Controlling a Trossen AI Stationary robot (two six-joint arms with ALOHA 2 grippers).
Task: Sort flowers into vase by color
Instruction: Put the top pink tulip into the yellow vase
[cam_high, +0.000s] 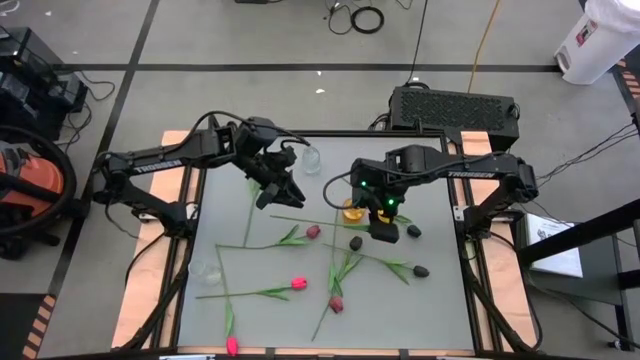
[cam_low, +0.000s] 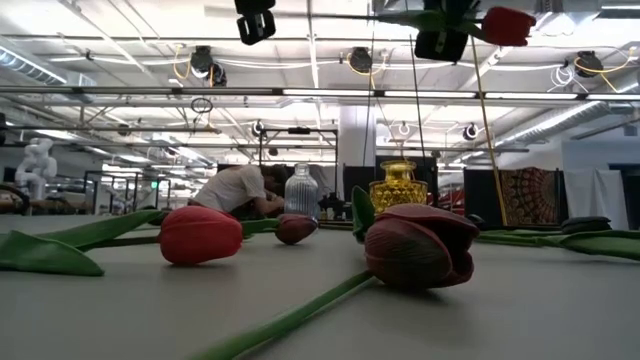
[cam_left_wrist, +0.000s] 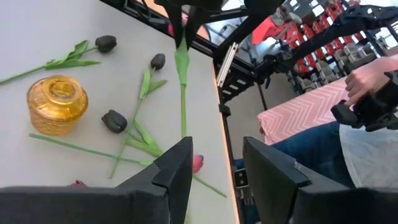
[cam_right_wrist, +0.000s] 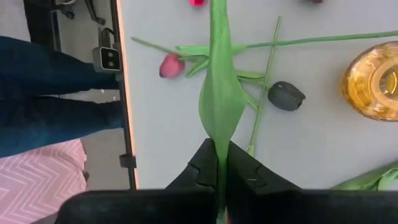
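Several tulips lie flat on the grey table (cam_high: 250, 320): pink heads (cam_high: 298, 284), maroon ones (cam_high: 313, 231) and black ones (cam_high: 421, 270), on long green stems. A yellow glass vase (cam_high: 352, 210) and a clear vase (cam_high: 310, 158) stand upright toward the far side. Just right of the yellow vase, my right gripper (cam_high: 385, 232) is raised and shut on a red-headed tulip (cam_low: 508, 25). My left gripper (cam_high: 275, 190) hovers near the clear vase, open, with nothing between its fingers (cam_left_wrist: 180, 168). My right gripper pinches the tulip between its two fingers where a long green leaf (cam_right_wrist: 217, 146) meets the stem. The fingers slant downward and lie along the leaf. The tulip is lifted clear of the table, its red head up beside the gripper and its stem (cam_left_wrist: 183, 106) stretching out roughly level to the left.
A small clear glass (cam_high: 205, 268) stands near the table's left edge. A person sits at the near side, legs (cam_right_wrist: 56, 93) close to the table edge and a hand (cam_left_wrist: 367, 78) on a controller. A black box (cam_high: 455, 105) sits behind the far edge.
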